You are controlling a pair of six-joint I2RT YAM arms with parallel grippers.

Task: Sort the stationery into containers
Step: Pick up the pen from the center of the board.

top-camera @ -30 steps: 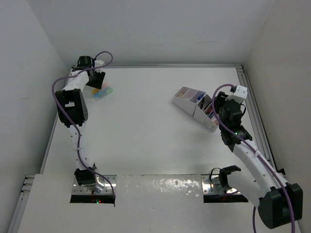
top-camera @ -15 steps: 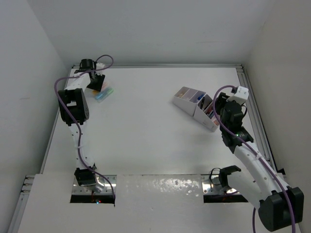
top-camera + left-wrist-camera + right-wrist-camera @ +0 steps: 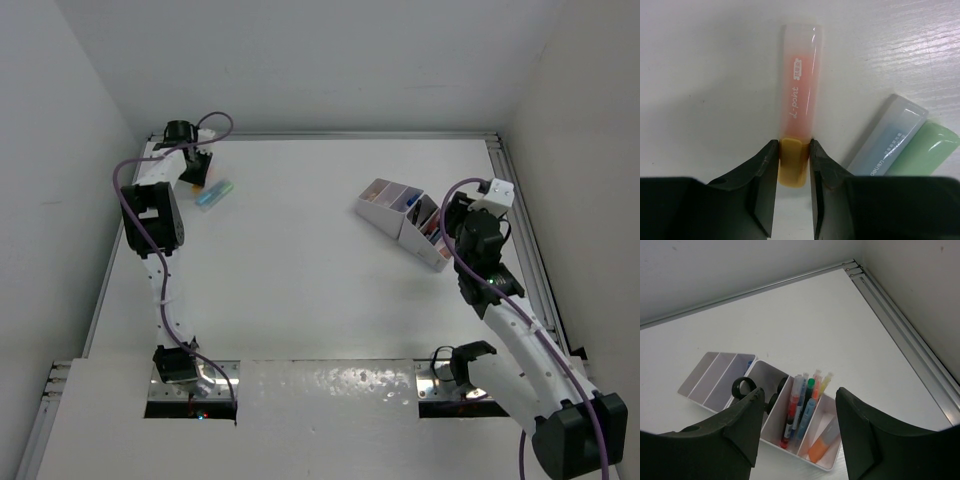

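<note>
Change since a second ago: left gripper [image 3: 794, 160] has dropped onto the far-left marker group and narrowed.

Step in hand: it is clenching the orange highlighter [image 3: 799, 112] by its yellow end, flat on the desk [image 3: 700, 75], beside the blue highlighter [image 3: 888, 135] and green highlighter [image 3: 925, 149].

Right gripper [image 3: 799, 420] is hovering released above the desk organiser [image 3: 403, 216].

Next, I judge: lifting and carrying it across to a compartment.
</note>
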